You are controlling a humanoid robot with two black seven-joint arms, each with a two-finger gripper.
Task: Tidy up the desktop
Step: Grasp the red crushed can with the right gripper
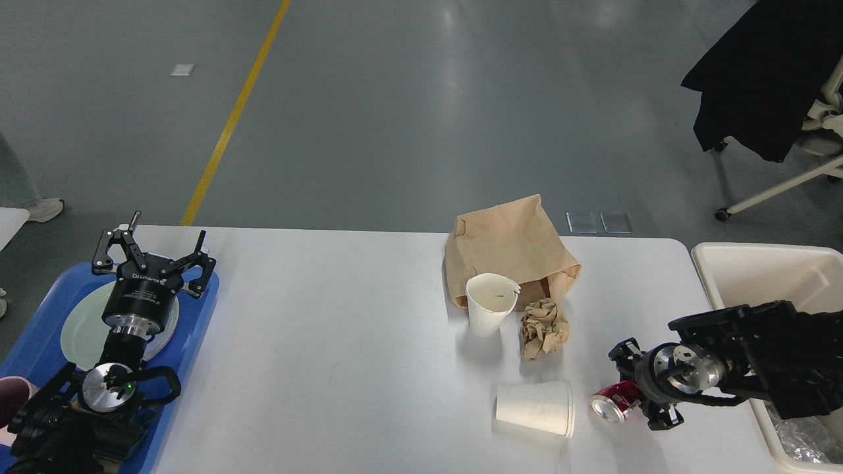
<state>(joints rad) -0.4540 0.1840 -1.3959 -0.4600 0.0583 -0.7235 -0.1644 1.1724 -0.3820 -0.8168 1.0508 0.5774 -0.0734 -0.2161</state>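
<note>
The white desktop (329,342) carries litter on its right half: a brown paper bag (510,250), an upright white paper cup (489,304), a crumpled brown paper ball (543,327), a white cup on its side (535,408) and a red drinks can (609,403). My right gripper (635,392) comes in from the right, shut on the rear end of the can, which lies tilted with its top toward the lower left. Far to the left, my left gripper (155,247) hangs open and holds nothing, above a pale plate (79,322) in the blue tray (197,316).
A cream bin (757,270) stands just off the table's right end, with crinkled clear plastic inside. A pink cup (10,395) sits at the tray's near left. A chair draped in black cloth (770,79) stands on the floor at the far right.
</note>
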